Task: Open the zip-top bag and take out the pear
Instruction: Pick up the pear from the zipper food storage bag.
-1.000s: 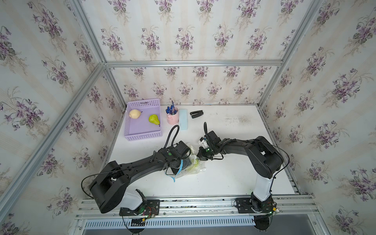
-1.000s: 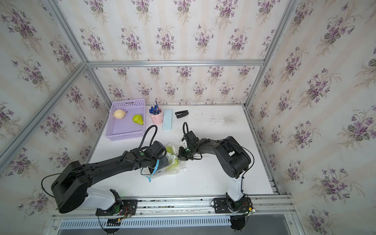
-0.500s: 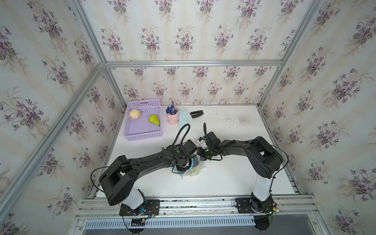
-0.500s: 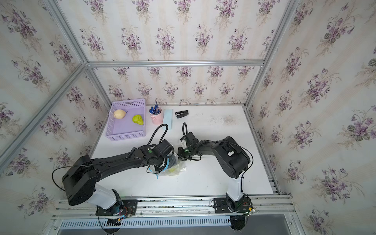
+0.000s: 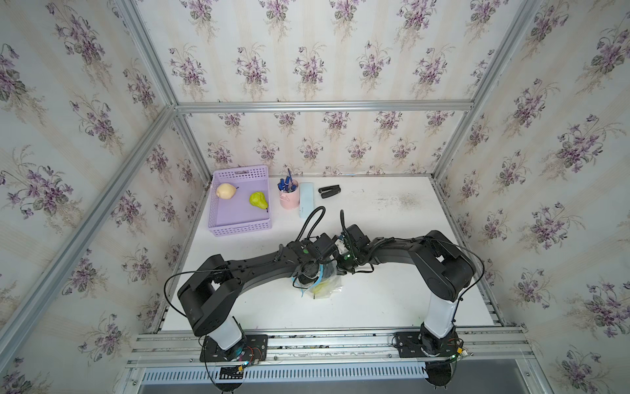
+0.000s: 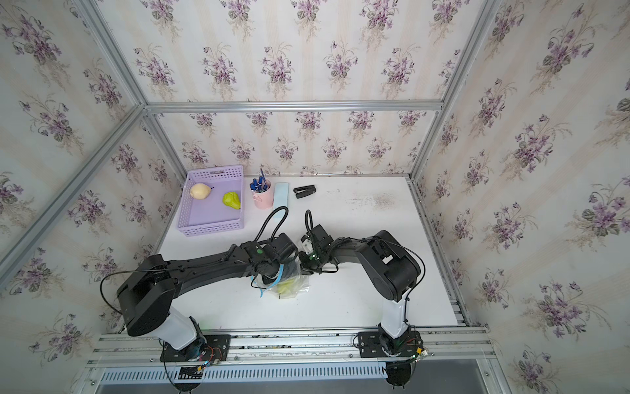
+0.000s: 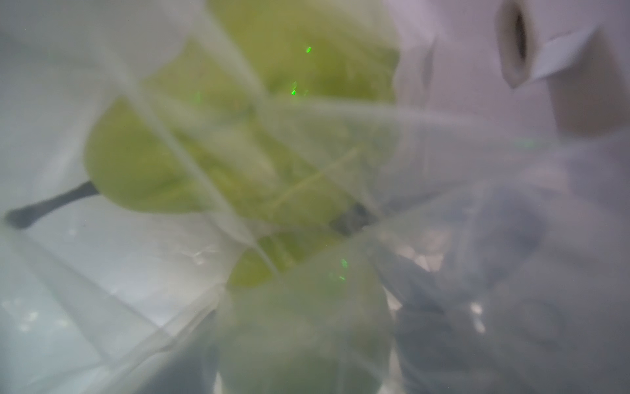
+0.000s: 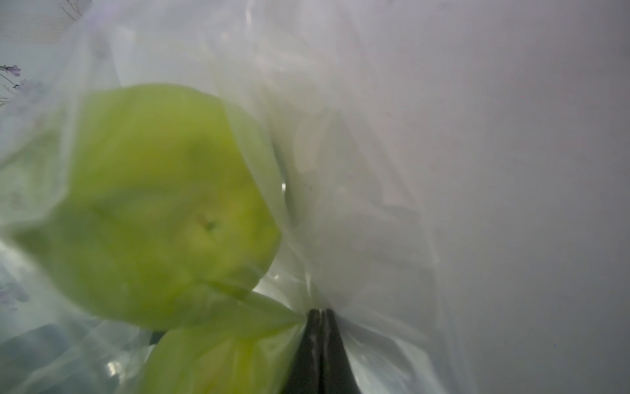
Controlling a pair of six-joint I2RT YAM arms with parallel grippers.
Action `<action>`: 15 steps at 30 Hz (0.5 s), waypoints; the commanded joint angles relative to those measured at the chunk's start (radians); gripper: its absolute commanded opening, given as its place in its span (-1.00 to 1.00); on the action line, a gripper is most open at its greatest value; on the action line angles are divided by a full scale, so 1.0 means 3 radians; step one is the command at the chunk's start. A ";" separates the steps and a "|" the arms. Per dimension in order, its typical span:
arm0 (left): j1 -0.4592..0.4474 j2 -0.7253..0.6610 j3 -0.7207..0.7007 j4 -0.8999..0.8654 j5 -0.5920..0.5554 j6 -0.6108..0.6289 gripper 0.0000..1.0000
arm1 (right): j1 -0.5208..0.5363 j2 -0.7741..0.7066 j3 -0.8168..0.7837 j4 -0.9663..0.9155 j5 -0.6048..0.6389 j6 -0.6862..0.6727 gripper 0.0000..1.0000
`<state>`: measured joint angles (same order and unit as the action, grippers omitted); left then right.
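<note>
At the middle of the surface (image 5: 392,300): one zip-top bag (image 5: 330,286) lies there, clear and crumpled, with both arm ends meeting over it.
Zip strip: one light-blue strip (image 6: 279,277) curls out of the bag at the left arm's end.
Pears in the bag: two green pears sit inside the plastic, low on the surface. The left wrist view shows them blurred behind folds, with one dark stem (image 7: 51,204) sticking out.
Arms: two black arms reach in from the near rail.
Left jaws: they are buried at the bag's mouth under the wrist and the plastic. They show only faintly, but they are fairly wide open.
Right jaws: they are pressed fully together. In the right wrist view the two dark fingertips (image 8: 306,358) pinch a gathered fold of the bag, with the pears (image 8: 163,211) just beside them.
Basket: one lavender basket (image 5: 238,229) stands at the far left of the surface.
Fruit in the basket: two pieces lie apart, one pale yellow (image 5: 225,191) and one green pear (image 5: 258,200).
Pears in all: three green, two bagged and one in the basket.
Cup: one pink cup (image 5: 289,201) holds blue pens (image 5: 284,183), which are too small to count.
Case: one pale-blue flat case (image 5: 305,199) lies just beside the cup.
Stapler: one black stapler (image 5: 329,191) sits near the case, well apart from the bag.
</note>
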<state>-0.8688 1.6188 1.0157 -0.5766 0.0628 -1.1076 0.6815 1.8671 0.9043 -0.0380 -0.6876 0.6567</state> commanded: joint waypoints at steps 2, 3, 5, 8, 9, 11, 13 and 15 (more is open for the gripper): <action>-0.0007 0.0008 0.0013 -0.0007 -0.0061 0.0109 0.30 | 0.0009 -0.0003 0.0052 -0.0094 -0.0051 0.0021 -1.00; -0.0017 0.0040 0.0072 -0.0056 -0.0060 0.0138 0.15 | 0.0004 -0.0007 0.0069 -0.0109 -0.0046 0.0022 -1.00; -0.0026 0.0067 0.0152 -0.0139 -0.0071 0.0183 -0.10 | -0.0001 -0.0030 0.0106 -0.0154 -0.0035 0.0010 -1.00; -0.0019 -0.0073 0.0142 -0.0212 -0.0123 0.0203 -0.26 | -0.0054 -0.0093 0.0121 -0.0222 0.0004 0.0010 -1.00; -0.0002 -0.0157 0.0124 -0.0237 -0.0135 0.0206 -0.26 | -0.0093 -0.0137 0.0108 -0.0234 0.0027 0.0017 -0.93; 0.0030 -0.0319 0.0127 -0.0291 -0.0138 0.0234 -0.27 | -0.0210 -0.0243 0.0045 -0.0216 0.0061 0.0064 -0.78; 0.0056 -0.0471 0.0132 -0.0305 -0.0119 0.0263 -0.28 | -0.0363 -0.0371 -0.0035 -0.0172 0.0059 0.0120 -0.72; 0.0094 -0.0609 0.0085 -0.0249 -0.0041 0.0259 -0.28 | -0.0431 -0.0481 -0.0019 -0.0277 0.0097 0.0054 -0.67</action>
<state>-0.8490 1.4746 1.0496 -0.6491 0.0471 -1.0508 0.5667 1.7576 0.8970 -0.0959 -0.6739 0.6785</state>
